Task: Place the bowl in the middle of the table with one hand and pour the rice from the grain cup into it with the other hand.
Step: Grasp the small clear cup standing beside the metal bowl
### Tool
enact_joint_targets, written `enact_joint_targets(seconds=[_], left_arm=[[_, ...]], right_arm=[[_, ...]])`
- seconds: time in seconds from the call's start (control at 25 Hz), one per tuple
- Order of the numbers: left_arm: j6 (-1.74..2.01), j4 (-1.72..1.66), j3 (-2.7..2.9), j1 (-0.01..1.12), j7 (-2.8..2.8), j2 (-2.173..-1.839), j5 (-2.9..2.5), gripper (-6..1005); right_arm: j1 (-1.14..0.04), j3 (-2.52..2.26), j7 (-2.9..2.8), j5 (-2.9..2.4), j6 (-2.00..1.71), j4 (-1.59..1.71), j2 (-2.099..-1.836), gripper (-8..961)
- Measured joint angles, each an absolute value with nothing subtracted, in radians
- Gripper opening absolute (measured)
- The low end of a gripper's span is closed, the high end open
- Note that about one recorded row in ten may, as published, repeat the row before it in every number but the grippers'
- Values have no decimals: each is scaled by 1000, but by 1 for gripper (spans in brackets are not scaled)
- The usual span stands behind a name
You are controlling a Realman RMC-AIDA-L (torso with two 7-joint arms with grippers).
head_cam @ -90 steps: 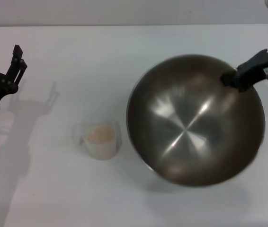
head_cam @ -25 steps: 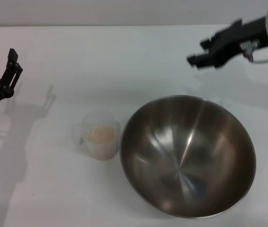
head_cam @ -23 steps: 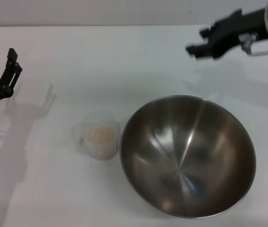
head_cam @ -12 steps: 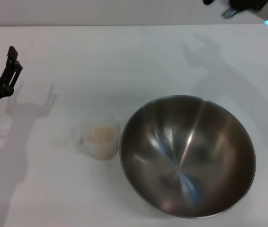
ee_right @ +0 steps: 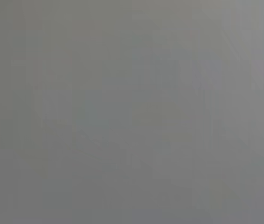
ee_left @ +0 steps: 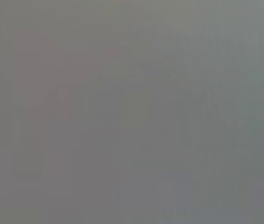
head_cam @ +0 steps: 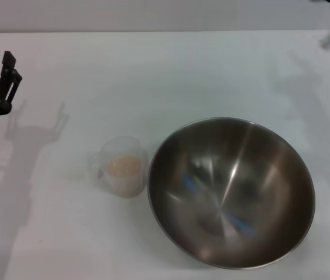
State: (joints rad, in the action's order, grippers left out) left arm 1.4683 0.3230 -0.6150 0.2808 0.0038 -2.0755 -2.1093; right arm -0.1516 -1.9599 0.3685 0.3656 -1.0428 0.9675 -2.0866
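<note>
White tabletop (head_cam: 171,70) holds our bowl (head_cam: 231,192) beside the grain cup (head_cam: 120,173); next our left gripper (head_cam: 4,79), fingers open, must grasp it.

The bowl (head_cam: 231,192) sat on the table (head_cam: 153,76), right of centre. The grain cup (head_cam: 120,173) stood just left of it, holding rice (head_cam: 122,166).

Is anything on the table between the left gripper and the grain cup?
Nothing visible: only bare table lies between the left gripper at the left edge and the grain cup. The bowl sits on the cup's far side.
</note>
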Motion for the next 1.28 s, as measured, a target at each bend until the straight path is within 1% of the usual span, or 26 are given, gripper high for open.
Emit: enact_joint_targets(seconds=[0.12,0.24,0.48,0.64,0.84,1.28], left_arm=[[1493,324,-610,267,0,-2075,-2110,783],[1520,324,-601,245,-4,-2076,-2115,782],[1635,316,-470,161,-27,-2074,-2119,781],[1651,302,-367,118,-21,-2073,-2120,780],[1643,272,-262,95,-18,-2074,-2120,778],[1551,252,-140,104,-21,-2076,-2120,775]], right_arm=[[-195,-1979,206,453,-1311,718,-2083,486],[-230,-1959,-10,465,-1481,504,-2080,486],[-287,-1864,-287,465,-1572,217,-2075,485],[-294,-1840,-302,465,-1567,161,-2070,485],[-299,-1834,-301,465,-1567,136,-2070,486],[-298,-1806,-297,466,-1570,106,-2067,486]])
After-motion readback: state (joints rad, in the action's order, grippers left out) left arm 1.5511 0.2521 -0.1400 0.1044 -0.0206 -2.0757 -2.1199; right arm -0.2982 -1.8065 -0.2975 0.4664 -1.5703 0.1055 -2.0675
